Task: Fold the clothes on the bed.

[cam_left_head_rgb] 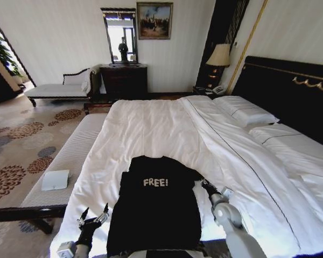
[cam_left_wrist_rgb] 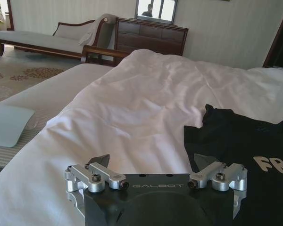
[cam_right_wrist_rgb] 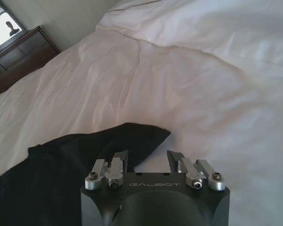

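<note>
Head view: black top [cam_left_head_rgb: 155, 209] with white "FREE!" lettering lies flat on the white duvet [cam_left_head_rgb: 167, 134] at the near end of the bed [cam_left_head_rgb: 290, 91], lettering toward the far side, one sleeve spread out to the right. Left gripper [cam_left_head_rgb: 95, 216], fingers apart, hovers over the duvet just left of the top's near left edge; right gripper [cam_left_head_rgb: 205, 184], fingers likewise apart, sits at the right sleeve tip. Pale upholstered bench [cam_left_head_rgb: 64, 161] runs along the bed's left side, carrying a white pad [cam_left_head_rgb: 55, 179].
</note>
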Controlling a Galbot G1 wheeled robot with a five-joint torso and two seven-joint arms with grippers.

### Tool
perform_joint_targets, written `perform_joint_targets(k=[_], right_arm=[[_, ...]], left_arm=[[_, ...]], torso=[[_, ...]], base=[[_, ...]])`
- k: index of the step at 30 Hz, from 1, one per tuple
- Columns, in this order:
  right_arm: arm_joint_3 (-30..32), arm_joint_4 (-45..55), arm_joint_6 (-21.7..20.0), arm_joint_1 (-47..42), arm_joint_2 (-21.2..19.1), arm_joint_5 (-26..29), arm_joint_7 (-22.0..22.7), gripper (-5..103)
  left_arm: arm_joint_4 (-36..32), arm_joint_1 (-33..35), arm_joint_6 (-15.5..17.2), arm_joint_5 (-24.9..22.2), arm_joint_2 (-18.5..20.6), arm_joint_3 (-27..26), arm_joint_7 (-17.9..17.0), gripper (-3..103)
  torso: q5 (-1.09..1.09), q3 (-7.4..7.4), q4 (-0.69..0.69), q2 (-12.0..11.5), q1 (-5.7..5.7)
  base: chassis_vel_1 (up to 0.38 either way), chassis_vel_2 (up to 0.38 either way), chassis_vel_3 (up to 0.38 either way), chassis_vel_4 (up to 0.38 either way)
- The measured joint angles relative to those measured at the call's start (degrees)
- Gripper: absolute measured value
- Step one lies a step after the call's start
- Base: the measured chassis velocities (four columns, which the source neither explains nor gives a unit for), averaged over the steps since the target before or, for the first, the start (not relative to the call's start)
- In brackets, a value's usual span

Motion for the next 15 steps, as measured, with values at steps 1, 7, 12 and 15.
perform_joint_targets(k=[1,7,12,15], right_arm=[[0.24,0.68,-0.44,-0.56,0.53,1.80,0.18,49],[-0.29,1.38,-3.29,-1.01,2.41,10.08,1.31,72],[-1.50,-0.99,-4.56,1.06,3.77,15.45,2.97,88],[-1.97,-2.95,-4.61,3.26,5.07,18.01,3.59,99]], left_arm=[[0.03,-0.01,0.00,0.00,0.03,0.11,0.00,100],[-0.05,0.17,0.00,0.02,-0.03,0.28,0.01,100],[-0.22,0.76,-0.12,-0.01,-0.12,-0.38,0.05,100],[-0.27,1.09,-0.21,-0.02,-0.15,-0.79,0.09,100]], torso=[[0.01,0.00,0.00,0.00,0.00],[0.01,0.00,0.01,0.00,0.01],[0.01,0.00,0.01,0.00,0.00],[0.02,0.00,0.01,0.00,0.00]], base=[[0.000,0.000,0.000,0.000],[0.000,0.000,0.000,0.000],[0.000,0.000,0.000,0.000],[0.000,0.000,0.000,0.000]])
